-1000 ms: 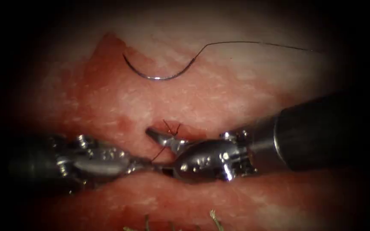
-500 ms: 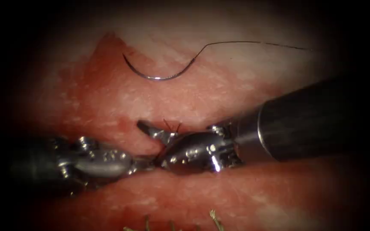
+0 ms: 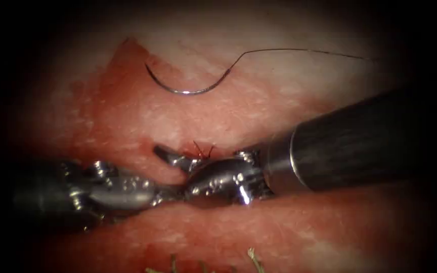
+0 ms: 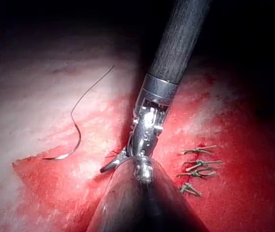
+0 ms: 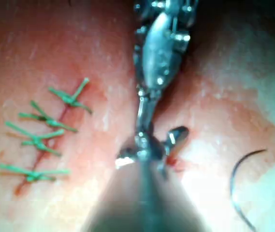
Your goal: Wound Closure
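Needle (image 3: 185,87) lay free on the tissue (image 3: 259,106) above the cut (image 3: 198,151), held by neither tool, its thread (image 3: 299,50) trailing off to the right. Right end effector (image 3: 175,159) stood with jaws apart around the dark thread ends (image 3: 203,149) at the cut. Left end effector (image 3: 170,192), just beside it, seemed closed on thread, though I could not tell for sure.
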Available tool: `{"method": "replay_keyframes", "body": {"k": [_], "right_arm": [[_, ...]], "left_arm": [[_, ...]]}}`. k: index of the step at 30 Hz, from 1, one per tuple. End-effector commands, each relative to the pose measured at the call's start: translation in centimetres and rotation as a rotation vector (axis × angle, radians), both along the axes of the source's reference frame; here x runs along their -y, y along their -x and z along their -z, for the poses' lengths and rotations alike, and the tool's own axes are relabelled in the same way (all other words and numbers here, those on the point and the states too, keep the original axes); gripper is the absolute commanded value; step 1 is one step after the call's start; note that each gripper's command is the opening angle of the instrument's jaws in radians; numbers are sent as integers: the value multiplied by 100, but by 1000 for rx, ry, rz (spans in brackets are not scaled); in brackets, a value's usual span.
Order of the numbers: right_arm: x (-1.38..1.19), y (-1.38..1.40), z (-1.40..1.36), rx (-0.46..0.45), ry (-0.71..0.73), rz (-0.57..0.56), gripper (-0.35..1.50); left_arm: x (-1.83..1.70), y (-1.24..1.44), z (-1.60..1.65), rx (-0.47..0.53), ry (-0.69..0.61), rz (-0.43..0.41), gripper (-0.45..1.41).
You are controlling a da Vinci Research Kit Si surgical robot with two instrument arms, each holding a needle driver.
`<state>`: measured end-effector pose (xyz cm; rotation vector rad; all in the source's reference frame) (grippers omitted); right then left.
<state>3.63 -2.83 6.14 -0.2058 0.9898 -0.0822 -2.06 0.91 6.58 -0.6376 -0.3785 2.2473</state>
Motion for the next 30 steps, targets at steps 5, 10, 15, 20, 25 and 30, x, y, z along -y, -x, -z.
{"method": "replay_keyframes", "body": {"k": [5, 10, 15, 20, 25, 30], "right_arm": [[8, -1, -12, 6, 2, 0, 116], [8, -1, -15, 8, 3, 2, 116], [9, -1, -18, 35, -6, 24, 96], [12, 1, -27, 48, -14, 47, 57], [14, 3, -30, 37, -27, 67, -35], [11, 10, -27, 42, -27, 63, -35]], "left_arm": [[7, 7, -6, 3, -1, -6, -45], [7, 7, -6, 3, -1, -6, -45], [8, 7, -6, 3, -1, -6, -45], [8, 7, -6, 2, -1, -6, -45], [8, 7, -6, 2, -1, -6, -45], [9, 7, -5, 2, 2, -11, -45]]}}
